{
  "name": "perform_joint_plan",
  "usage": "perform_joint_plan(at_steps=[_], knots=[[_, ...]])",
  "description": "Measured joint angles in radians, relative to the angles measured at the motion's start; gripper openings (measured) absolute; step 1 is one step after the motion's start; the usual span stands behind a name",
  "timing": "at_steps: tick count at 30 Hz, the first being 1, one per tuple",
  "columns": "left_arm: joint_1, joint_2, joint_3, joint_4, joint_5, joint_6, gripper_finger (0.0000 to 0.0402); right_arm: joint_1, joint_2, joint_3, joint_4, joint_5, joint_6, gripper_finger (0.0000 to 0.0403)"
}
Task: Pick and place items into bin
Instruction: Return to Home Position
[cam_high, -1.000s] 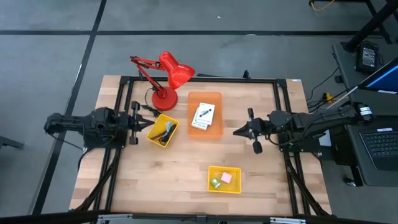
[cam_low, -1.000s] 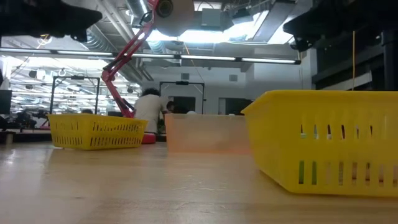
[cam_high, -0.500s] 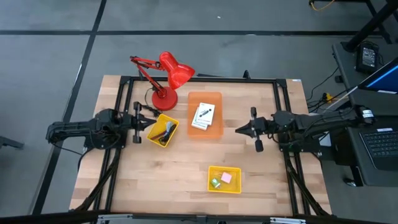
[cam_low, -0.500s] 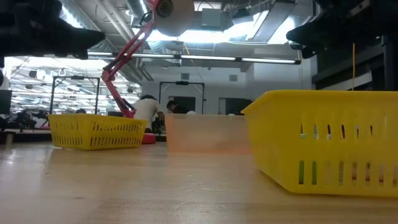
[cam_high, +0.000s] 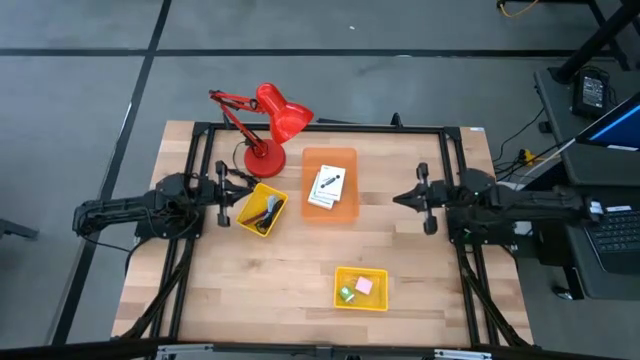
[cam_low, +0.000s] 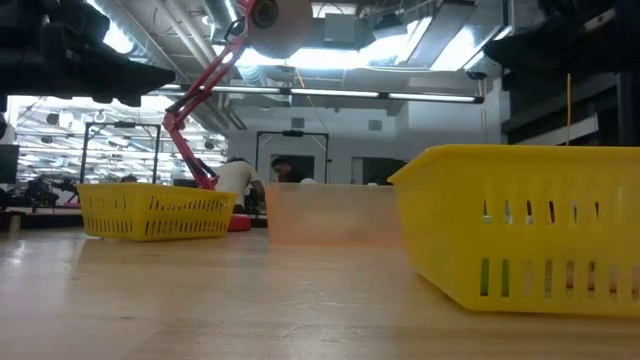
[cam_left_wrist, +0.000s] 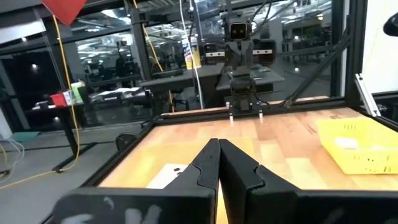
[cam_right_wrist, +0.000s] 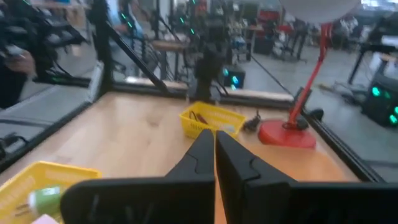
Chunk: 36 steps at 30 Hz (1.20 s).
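Left claw at nine on the desk, right claw at three, both pinched together and empty; cords in left bin, blocks in right bin at six, cards in tray at twelve, so it looks done.

A grey floor crossed by dark lines surrounds the pale wooden table, which is bordered by a black metal frame. A red desk lamp stands by the table's edge, at upper left in the overhead view. Beside the table on the right is a dark desk with an open laptop. At table height the room behind shows an open ceiling of ducts, bright strip lights, a dark-framed doorway, and glass partitions with lit workbenches beyond
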Motion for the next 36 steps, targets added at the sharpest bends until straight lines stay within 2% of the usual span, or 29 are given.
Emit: perform_joint_plan(at_steps=[4,13,21,36], knots=[[0.000,0.000,0.000,0.000,-0.003,0.000,0.0003,-0.034,-0.092,-0.053,-0.011,-0.064,0.024,0.0000],[0.000,0.000,0.000,0.000,-0.007,-0.076,0.0003,-0.046,-0.216,-0.183,0.034,-0.064,0.054,0.0000],[0.000,0.000,0.000,0.000,-0.007,-0.077,0.0004,-0.046,-0.248,-0.244,0.087,-0.064,0.103,0.0000],[0.000,0.000,0.000,-0.001,-0.007,-0.076,0.0004,-0.046,-0.244,-0.246,0.025,-0.064,0.057,0.0000]])
